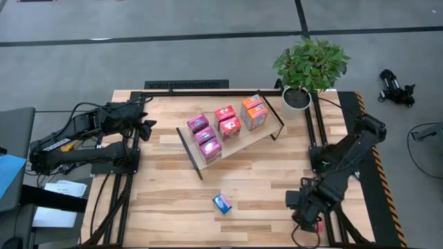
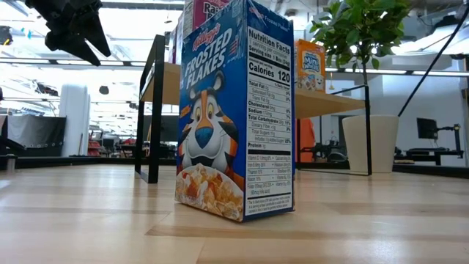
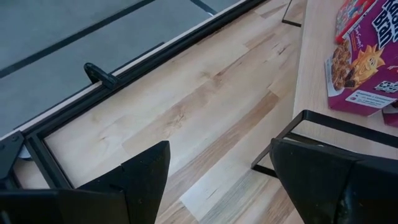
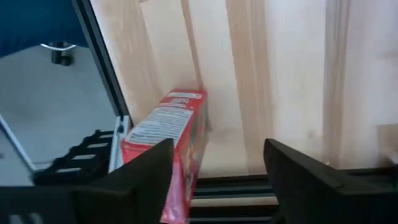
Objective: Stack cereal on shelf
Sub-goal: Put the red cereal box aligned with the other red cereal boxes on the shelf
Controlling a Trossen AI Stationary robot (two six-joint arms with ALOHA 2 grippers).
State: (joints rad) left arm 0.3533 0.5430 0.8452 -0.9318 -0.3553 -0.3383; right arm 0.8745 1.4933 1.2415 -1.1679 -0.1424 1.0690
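Seven cereal boxes (image 1: 223,128) are sitting on the tilted shelf (image 1: 239,143); one blue box (image 1: 221,203) is standing on the table (image 1: 173,194) nearby. Left gripper (image 1: 147,128), fingers apart, is hovering beside the shelf. Right gripper (image 1: 308,220), fingers apart, is hovering over a red box (image 4: 166,134) at the table's edge.

The wooden table (image 1: 173,200) of pale slats carries a light-wood shelf (image 1: 266,130) with thin black end brackets, set at a slant across its middle. On the shelf stand three pink boxes (image 1: 205,136), two red boxes (image 1: 228,122) and two orange boxes (image 1: 254,112) — in short rows. A blue cereal box (image 1: 221,203) stands alone on the table, well apart from the shelf, nearer the front edge. A potted plant (image 1: 309,68) sits at the table's far right corner, and another red box (image 4: 166,143) lies at the table's edge — beside the black frame.
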